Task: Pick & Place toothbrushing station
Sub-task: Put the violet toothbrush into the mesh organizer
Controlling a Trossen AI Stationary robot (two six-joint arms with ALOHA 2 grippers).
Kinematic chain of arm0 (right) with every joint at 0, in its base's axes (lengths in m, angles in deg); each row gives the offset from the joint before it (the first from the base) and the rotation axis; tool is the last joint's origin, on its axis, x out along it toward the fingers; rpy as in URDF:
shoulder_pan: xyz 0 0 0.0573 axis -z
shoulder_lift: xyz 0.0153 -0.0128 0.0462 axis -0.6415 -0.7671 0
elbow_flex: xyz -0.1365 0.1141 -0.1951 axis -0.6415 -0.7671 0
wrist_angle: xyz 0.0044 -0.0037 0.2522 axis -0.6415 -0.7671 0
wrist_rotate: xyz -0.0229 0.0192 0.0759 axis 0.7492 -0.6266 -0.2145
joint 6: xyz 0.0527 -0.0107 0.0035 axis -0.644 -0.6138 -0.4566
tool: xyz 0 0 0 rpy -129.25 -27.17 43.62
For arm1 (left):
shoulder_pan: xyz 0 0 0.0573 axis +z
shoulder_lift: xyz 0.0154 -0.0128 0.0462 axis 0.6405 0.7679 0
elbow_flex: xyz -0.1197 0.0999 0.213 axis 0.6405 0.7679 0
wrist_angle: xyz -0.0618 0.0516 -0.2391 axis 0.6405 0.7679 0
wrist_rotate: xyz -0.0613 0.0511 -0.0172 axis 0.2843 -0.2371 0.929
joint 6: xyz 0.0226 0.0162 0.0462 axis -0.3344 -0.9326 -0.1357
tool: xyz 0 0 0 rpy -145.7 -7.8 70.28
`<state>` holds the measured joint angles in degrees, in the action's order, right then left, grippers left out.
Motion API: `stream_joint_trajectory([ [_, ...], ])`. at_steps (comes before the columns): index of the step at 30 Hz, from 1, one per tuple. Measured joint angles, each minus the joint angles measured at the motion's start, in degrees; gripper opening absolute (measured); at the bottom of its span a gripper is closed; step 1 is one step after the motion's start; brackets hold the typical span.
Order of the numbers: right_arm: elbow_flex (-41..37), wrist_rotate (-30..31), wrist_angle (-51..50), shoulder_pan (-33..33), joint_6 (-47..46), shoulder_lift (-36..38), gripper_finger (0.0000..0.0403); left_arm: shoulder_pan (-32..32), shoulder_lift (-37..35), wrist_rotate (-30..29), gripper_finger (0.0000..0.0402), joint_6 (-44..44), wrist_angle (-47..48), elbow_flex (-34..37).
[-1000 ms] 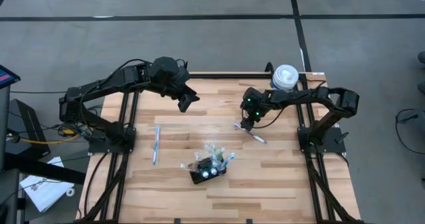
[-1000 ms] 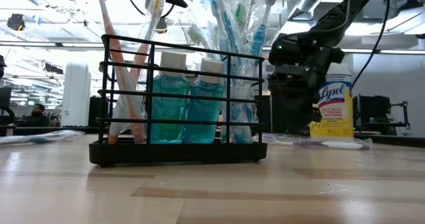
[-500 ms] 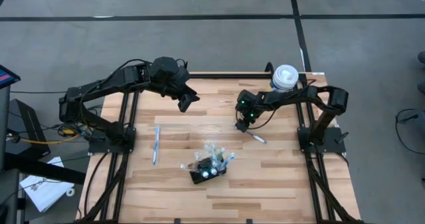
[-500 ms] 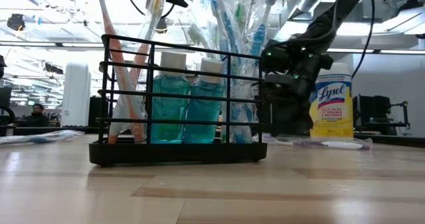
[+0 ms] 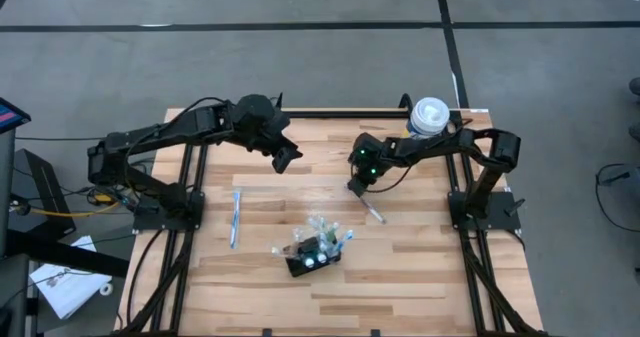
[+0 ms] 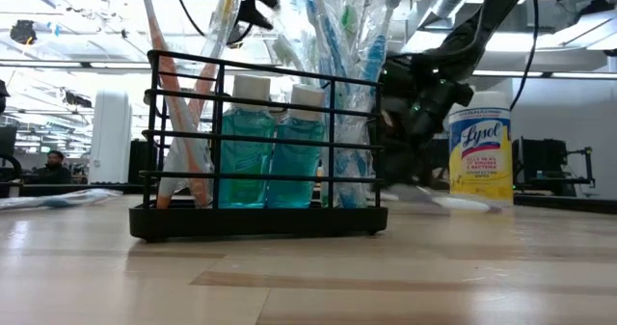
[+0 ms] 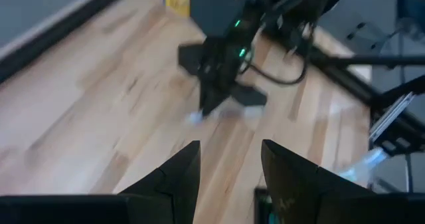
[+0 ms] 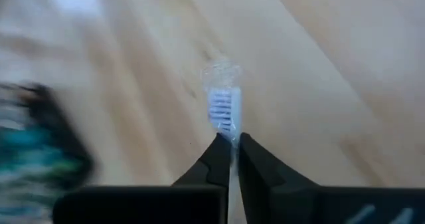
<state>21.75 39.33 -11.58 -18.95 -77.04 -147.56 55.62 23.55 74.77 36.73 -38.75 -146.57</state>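
Note:
The toothbrushing station (image 5: 312, 253) is a black wire rack (image 6: 260, 142) holding two teal bottles and several wrapped toothbrushes. It stands on its base at the table's near middle. My right gripper (image 5: 356, 185) is down at the table beyond the station, shut on a clear-wrapped toothbrush (image 5: 372, 210). In its wrist view the gripper (image 8: 230, 144) has the bristle head poking out past the fingertips. My left gripper (image 5: 285, 157) hovers open over the far left of the table. In the left wrist view the left gripper (image 7: 229, 161) has nothing between its fingers. My right gripper pinches the toothbrush just behind its bristle head (image 8: 222, 117) between its two fingertips (image 8: 216, 154). The fingers slant down from the table's right. The handle (image 5: 376, 215) trails back toward the near right, and its free end is low at the table.
A second wrapped toothbrush (image 5: 236, 217) lies flat on the table's left part. A white-and-yellow wipes canister (image 5: 430, 117) stands at the far right corner and also shows in the low view (image 6: 480, 151). The station stands between the grippers and the near edge.
My right gripper has moved a little toward the table's left and shut on the toothbrush's head end. The toothbrush has swung about, so its handle now points more toward the near edge. My left gripper has sunk slightly.

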Motion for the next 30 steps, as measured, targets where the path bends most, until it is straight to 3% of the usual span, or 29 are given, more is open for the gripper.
stream_joint_trajectory([
  [5,2.85,-6.84,8.42,0.56,-6.02,1.31,0.0004,0.1,-1.92,-0.3,0.0155,0.0,-3.88,-0.02],
  [9,9.3,-8.75,7.35,0.61,-6.22,1.18,0.0001,0.95,-4.54,-0.76,0.0152,0.0,-3.95,-0.04],
  [21,32.29,-9.42,5.93,-0.47,-7.28,1.31,0.0001,2.06,-11.81,-4.24,0.0125,-0.07,-3.38,-0.06],
  [30,43.41,-8.48,8.74,-11.42,-6.86,1.42,0.0,3.4,-14.13,-8.91,0.0114,-5.13,-2.58,-0.02],
])
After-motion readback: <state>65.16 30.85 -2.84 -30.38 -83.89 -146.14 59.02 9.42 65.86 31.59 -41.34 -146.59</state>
